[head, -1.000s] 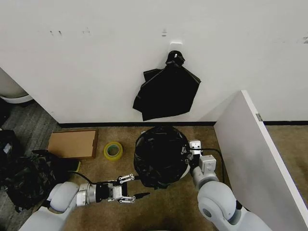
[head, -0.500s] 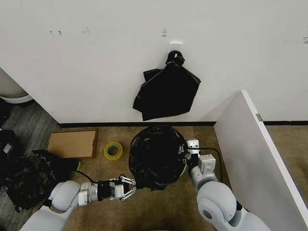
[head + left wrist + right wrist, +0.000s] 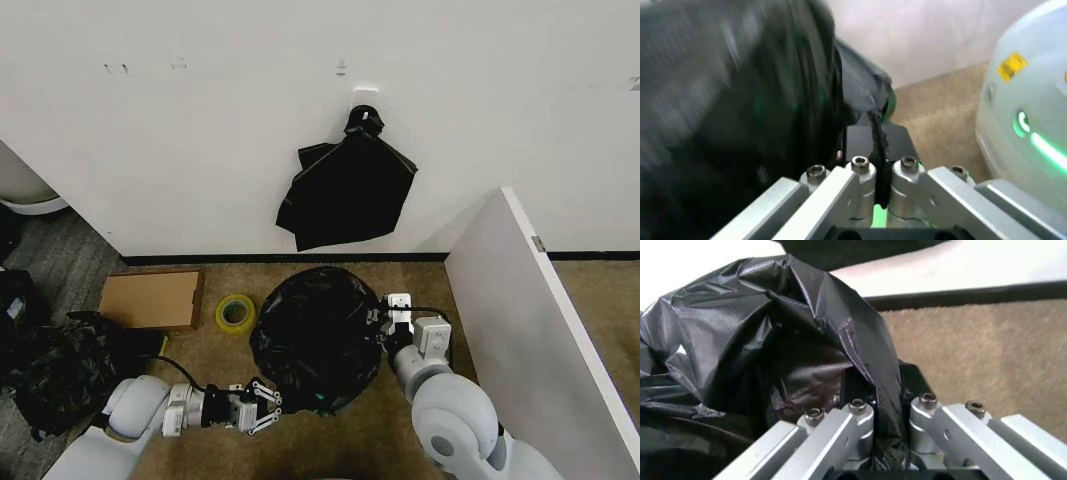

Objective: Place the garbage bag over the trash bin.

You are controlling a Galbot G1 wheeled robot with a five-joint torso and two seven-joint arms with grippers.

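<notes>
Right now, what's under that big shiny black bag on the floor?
The garbage bag covers whatever it drapes over, so nothing beneath shows. The left hand and right hand pinch its opposite edges; brown carpet surrounds it.

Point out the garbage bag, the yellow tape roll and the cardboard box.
garbage bag (image 3: 315, 335): head view, middle of its crinkled black top.
yellow tape roll (image 3: 236, 312): head view, on the yellow ring's near band.
cardboard box (image 3: 152, 299): head view, middle of its flat brown lid.

The right gripper (image 3: 888, 427) is pinching a fold of the garbage bag (image 3: 767, 345) between its closed fingers (image 3: 853, 422). The crinkly black plastic is bulging up beside them, with tan carpet (image 3: 960, 350) and a dark baseboard (image 3: 973, 294) lying beyond.
</notes>
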